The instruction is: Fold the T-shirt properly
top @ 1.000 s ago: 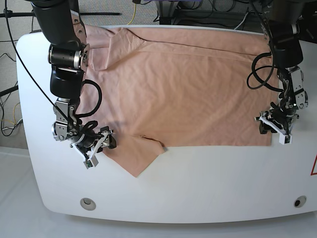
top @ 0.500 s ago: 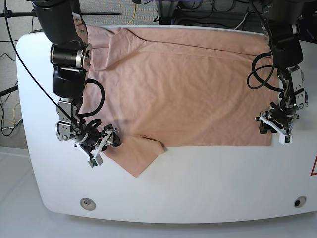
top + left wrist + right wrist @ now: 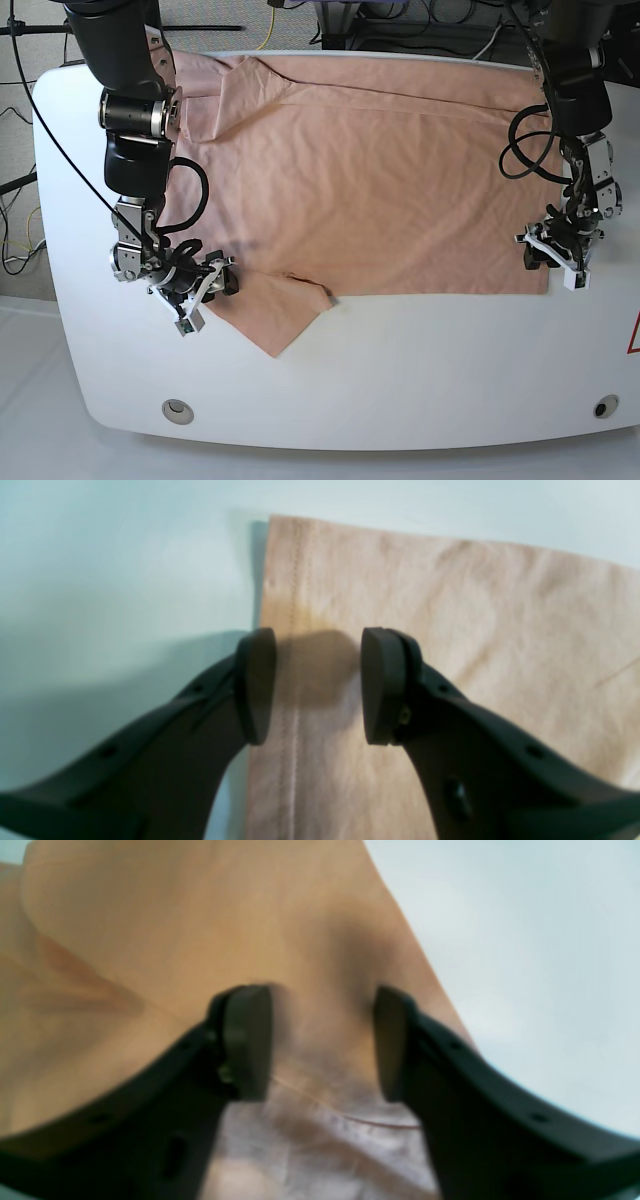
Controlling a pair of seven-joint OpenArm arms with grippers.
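The left gripper (image 3: 312,685) stands with its jaws apart, one dark pad (image 3: 257,685) at the hemmed edge of the T-shirt (image 3: 450,645) and the other on the cloth; a gap shows between the pads, with the stitched hem line running flat through it, so nothing is pinched there. In the base view this gripper (image 3: 556,262) sits at the shirt's near corner on that view's right, low against the white table (image 3: 420,370). The right gripper (image 3: 325,1042) also has its jaws parted, both pads (image 3: 247,1040) over a mostly smooth part of the salmon-pink fabric; the cloth lies flat in the open gap between them, so they do not squeeze it yet. In the base view it (image 3: 205,285) lies at the edge of the pointed flap that hangs toward the table's near side on that view's left. The T-shirt (image 3: 370,170) is spread mostly flat across the far half of the table, lightly wrinkled, with a fold near its far left corner. No print, label or writing on the cloth can be read in any view.
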